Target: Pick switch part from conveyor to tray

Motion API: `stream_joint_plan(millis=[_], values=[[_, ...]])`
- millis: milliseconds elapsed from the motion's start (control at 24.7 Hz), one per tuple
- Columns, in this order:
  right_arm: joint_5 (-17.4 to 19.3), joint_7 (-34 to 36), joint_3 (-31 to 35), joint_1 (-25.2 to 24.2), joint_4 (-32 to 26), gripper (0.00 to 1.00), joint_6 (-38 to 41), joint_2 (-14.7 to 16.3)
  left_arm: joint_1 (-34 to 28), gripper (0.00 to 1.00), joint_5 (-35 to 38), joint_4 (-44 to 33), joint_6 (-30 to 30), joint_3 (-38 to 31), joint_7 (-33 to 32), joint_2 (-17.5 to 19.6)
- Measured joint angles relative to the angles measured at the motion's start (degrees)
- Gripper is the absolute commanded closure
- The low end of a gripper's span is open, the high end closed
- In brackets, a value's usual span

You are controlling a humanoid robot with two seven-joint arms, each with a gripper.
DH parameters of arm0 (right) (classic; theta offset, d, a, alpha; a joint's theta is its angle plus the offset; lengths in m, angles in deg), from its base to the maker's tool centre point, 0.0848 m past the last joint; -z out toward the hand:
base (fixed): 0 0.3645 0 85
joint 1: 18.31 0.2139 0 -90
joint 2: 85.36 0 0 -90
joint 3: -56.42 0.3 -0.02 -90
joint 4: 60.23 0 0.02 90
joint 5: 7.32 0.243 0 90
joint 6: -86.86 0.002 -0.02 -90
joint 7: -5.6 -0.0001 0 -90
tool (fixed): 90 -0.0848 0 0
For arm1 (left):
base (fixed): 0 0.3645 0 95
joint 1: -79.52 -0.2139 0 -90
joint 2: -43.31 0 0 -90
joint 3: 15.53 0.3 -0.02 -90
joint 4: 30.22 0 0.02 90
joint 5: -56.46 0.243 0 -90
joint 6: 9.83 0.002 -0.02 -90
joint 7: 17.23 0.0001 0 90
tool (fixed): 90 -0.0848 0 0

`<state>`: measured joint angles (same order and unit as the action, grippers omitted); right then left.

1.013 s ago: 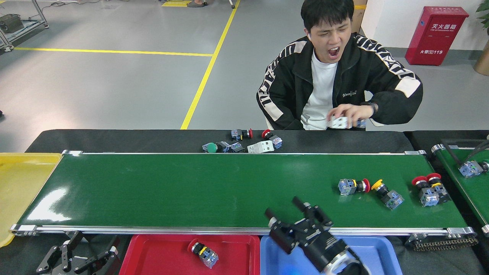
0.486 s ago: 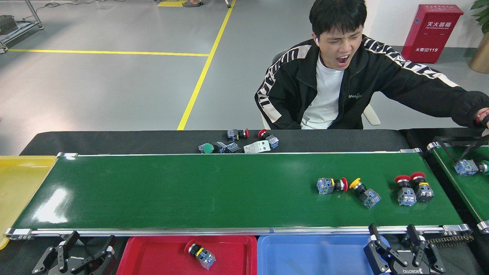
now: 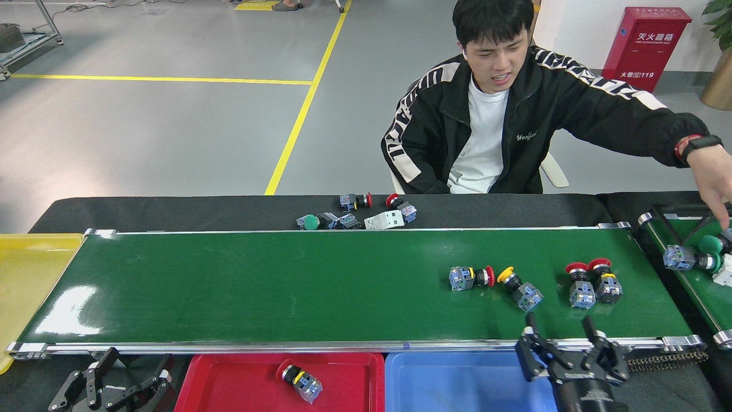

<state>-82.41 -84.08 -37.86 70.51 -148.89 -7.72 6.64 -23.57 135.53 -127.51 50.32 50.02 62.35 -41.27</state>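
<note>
Over the glossy dark-green conveyor belt (image 3: 286, 286), near its front rail, the right gripper (image 3: 563, 331) hovers wide open just beside a yellow-capped switch part (image 3: 519, 289); the left gripper (image 3: 108, 380) rests open, empty

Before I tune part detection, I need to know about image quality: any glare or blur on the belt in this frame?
Head view: a bright white glare patch sits on the conveyor near its left end, washing out the green there. Head view: the switch parts on the belt, such as the yellow-capped one, look sharp, with no motion blur visible. Head view: the right gripper is dark against the rail.
</note>
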Motion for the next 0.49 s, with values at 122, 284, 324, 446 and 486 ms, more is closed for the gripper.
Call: stream_joint_plan(millis=[122, 284, 324, 446, 486], values=[[-0.1, -1.6, -4.3, 6.3, 6.9, 0.0, -4.0, 0.0, 0.0, 0.0, 0.0, 0.0, 0.0, 0.1, 0.0, 0.0], [-0.1, -2.6, -8.7, 11.7, 14.2, 0.0, -6.5, 0.0, 0.0, 0.0, 0.0, 0.0, -0.1, 0.2, 0.0, 0.0], [-0.1, -2.8, -9.8, 12.2, 15.2, 0.02, -6.7, 0.0, 0.0, 0.0, 0.0, 0.0, -0.1, 0.2, 0.0, 0.0], [-0.1, -3.1, -11.2, 12.7, 15.8, 0.21, -7.1, 0.0, 0.0, 0.0, 0.0, -0.1, -0.1, 0.2, 0.0, 0.0], [0.2, -3.5, -11.5, 12.8, 15.8, 0.47, -7.2, 0.0, 0.0, 0.0, 0.0, -0.2, -0.1, 0.3, 0.0, 0.0]])
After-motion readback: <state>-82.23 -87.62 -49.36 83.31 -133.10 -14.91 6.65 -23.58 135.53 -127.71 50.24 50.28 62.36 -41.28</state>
